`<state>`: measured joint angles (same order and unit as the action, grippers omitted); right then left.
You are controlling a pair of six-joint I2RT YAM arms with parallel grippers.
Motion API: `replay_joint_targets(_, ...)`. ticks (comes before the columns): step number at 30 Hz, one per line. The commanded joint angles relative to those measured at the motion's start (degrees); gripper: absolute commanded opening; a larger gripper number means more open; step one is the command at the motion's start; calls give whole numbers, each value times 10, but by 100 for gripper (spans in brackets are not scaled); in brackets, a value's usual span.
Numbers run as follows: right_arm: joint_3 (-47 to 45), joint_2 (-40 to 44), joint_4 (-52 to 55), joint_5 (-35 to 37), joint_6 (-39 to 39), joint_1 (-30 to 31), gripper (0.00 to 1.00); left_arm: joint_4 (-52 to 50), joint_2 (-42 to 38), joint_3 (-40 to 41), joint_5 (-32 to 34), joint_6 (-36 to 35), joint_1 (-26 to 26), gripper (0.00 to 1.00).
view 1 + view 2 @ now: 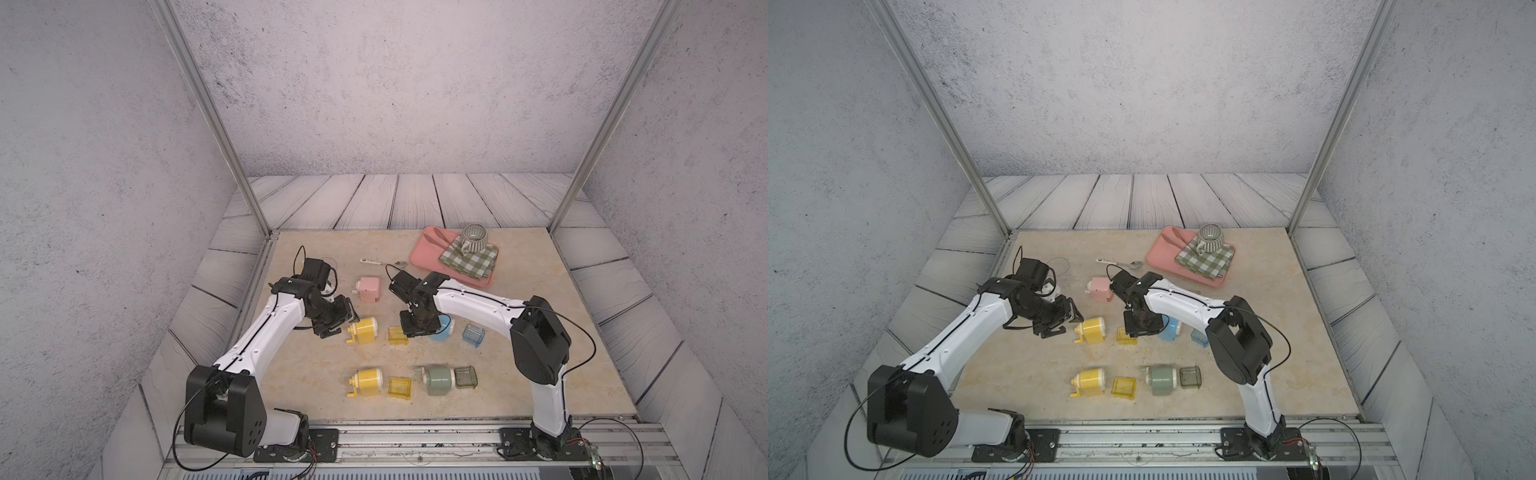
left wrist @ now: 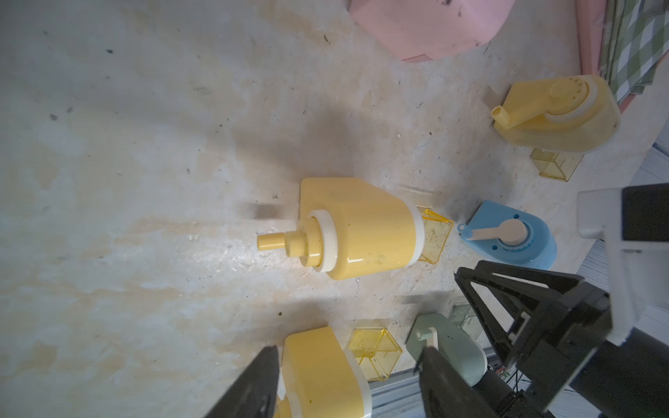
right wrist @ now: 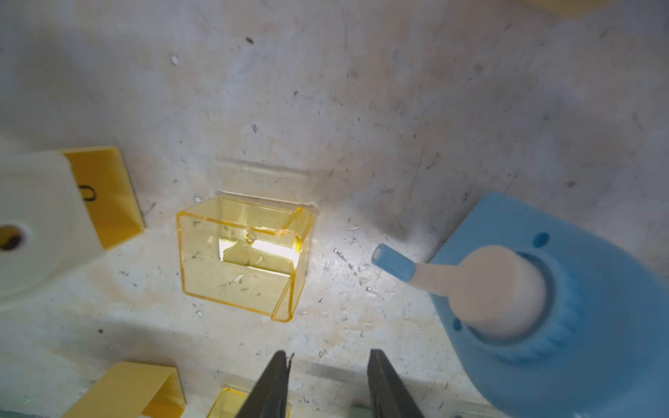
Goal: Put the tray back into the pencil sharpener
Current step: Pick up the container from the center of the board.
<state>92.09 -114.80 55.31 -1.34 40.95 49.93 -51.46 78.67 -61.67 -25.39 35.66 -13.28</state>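
A yellow pencil sharpener (image 1: 365, 330) (image 2: 362, 228) lies on its side on the table, crank toward my left arm. Its clear yellow tray (image 1: 397, 335) (image 3: 246, 260) sits just off the sharpener's white open end (image 3: 32, 231), apart from it. My left gripper (image 1: 345, 324) (image 2: 347, 351) hovers by the crank, open and holding nothing; the front-row sharpener only shows through the gap. My right gripper (image 1: 417, 330) (image 3: 329, 353) hangs over the tray's near side, open, with bare table between its fingers.
A blue sharpener (image 1: 442, 328) and blue tray (image 1: 473, 334) lie right of the yellow tray. The front row holds a yellow sharpener (image 1: 365, 382), yellow tray (image 1: 400, 387), green sharpener (image 1: 438, 379) and dark tray (image 1: 465, 377). Behind are a pink sharpener (image 1: 368, 289) and pink serving tray (image 1: 419, 253).
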Motion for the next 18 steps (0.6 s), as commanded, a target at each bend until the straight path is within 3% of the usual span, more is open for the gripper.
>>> replay_joint_targets(1,34,-11,3,7,6,3,39,-1,7,-13,-12,-19,-2,65)
replay_joint_targets(18,92,-79,38,15,10,3,34,-3,5,-5,-18,-30,5,64)
